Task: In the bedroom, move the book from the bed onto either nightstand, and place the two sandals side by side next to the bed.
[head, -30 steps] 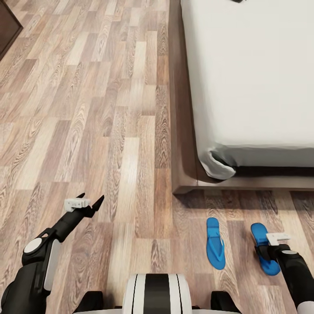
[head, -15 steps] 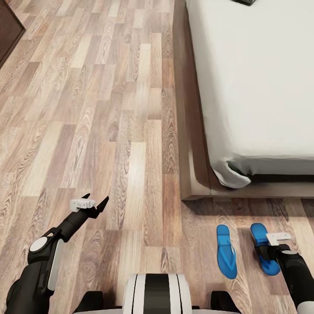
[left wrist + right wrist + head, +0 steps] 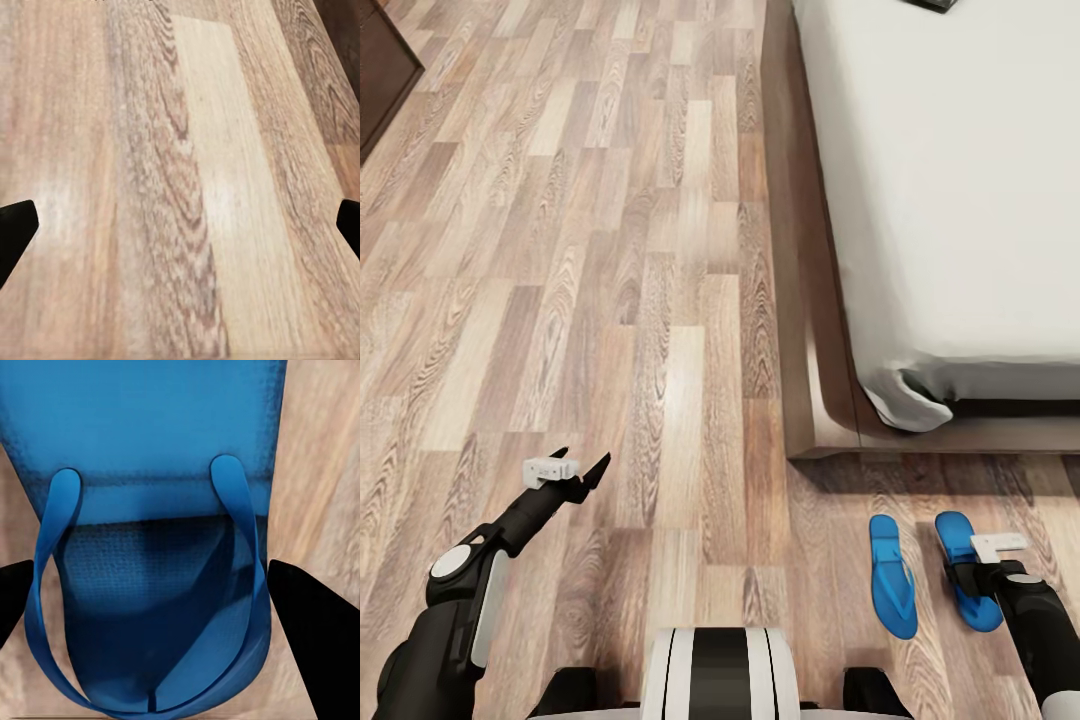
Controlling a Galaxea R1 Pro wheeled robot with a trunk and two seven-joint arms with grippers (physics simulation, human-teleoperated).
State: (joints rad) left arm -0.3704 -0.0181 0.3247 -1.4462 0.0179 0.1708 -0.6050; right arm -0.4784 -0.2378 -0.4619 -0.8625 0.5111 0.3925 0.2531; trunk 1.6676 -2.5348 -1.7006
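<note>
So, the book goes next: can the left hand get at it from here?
Probably not: the left hand hangs open over bare floor, and the book lies far up the bed.

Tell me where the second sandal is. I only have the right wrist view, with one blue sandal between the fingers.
Observer: The second sandal lies flat on the floor just left of the right-hand sandal, roughly parallel, with a narrow gap between them.
Operator: Are they near the bed?
Observer: Yes, just in front of the foot end of the bed frame.
Operator: And the left fingers?
Observer: The left fingers are spread open above bare planks, holding nothing.
</note>
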